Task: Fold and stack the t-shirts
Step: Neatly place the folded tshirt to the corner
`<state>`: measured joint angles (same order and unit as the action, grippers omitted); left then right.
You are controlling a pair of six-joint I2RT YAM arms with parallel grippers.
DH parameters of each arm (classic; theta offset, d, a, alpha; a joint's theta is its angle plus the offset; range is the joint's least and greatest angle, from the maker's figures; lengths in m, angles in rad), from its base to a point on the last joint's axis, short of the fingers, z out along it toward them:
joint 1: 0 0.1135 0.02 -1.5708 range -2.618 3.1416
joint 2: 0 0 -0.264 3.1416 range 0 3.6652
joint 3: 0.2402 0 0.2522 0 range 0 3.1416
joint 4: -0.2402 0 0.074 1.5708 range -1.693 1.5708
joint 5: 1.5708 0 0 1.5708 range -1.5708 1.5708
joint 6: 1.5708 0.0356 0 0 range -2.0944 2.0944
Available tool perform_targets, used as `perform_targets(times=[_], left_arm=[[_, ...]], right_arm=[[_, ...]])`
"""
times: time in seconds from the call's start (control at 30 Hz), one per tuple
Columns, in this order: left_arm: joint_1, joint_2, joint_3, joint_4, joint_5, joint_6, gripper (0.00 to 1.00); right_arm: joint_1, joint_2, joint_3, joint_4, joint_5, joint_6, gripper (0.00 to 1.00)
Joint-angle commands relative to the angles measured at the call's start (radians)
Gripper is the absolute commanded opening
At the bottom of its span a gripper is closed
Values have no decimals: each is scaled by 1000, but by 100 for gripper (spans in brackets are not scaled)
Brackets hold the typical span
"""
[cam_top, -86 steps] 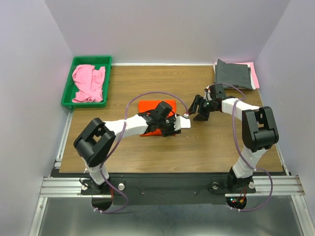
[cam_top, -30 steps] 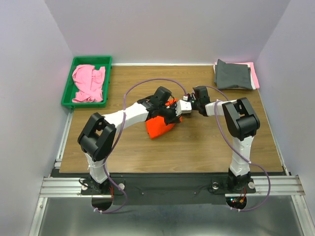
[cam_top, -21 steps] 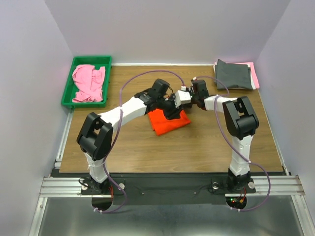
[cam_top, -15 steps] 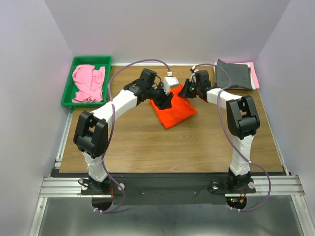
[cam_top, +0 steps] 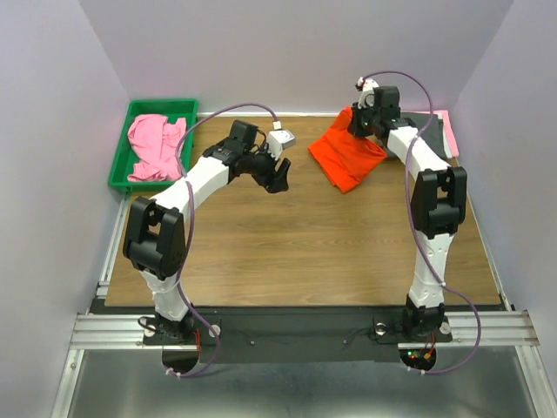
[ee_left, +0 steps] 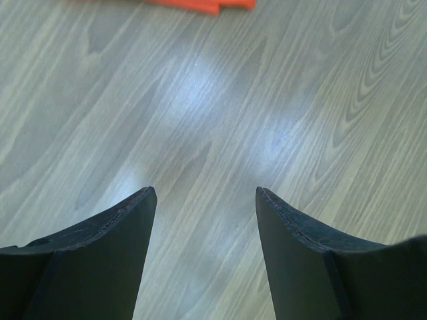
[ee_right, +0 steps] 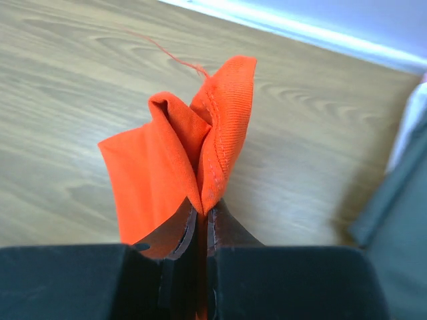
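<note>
The orange t-shirt (cam_top: 346, 157) is a bright, fine-ribbed knit, bunched and hanging from the right hand, with a loose thread curling off its top edge (only the right wrist view shows this). It hangs slanting over the far right part of the desk (cam_top: 287, 235), a smooth pale wood-grain surface. Whether its low corner touches the wood I cannot tell. One bunched, stitched edge is pinched in the right hand (cam_top: 365, 111), whose black fingers are pressed tight together on the cloth.

Just beside it, at the far right corner, lies the dark grey t-shirt (cam_top: 431, 131), folded flat. A folded pink t-shirt (cam_top: 450, 131) peeks out at the grey shirt's right edge. A crumpled pink t-shirt (cam_top: 157, 146) fills the green plastic tray (cam_top: 161, 106) at the far left.

The left hand (cam_top: 280, 178) hangs over bare wood, well apart from the orange cloth. Its two dark, wedge-shaped fingers (ee_left: 100, 247) are spread wide and hold nothing.
</note>
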<state>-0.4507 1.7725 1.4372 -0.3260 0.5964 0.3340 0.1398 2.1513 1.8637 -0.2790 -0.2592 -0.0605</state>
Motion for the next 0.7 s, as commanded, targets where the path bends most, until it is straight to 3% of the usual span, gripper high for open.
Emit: perform_targets(times=[0.0, 0.5, 0.67], left_arm=[[12, -84, -37, 53, 5, -26, 73], [37, -107, -103, 90, 9, -4, 73], [38, -85, -87, 84, 42, 0, 78]], right_arm=[[-12, 22, 106, -46, 78, -122, 1], [-66, 55, 279, -78, 144, -165, 1], [-83, 51, 301, -88, 149, -191, 1]])
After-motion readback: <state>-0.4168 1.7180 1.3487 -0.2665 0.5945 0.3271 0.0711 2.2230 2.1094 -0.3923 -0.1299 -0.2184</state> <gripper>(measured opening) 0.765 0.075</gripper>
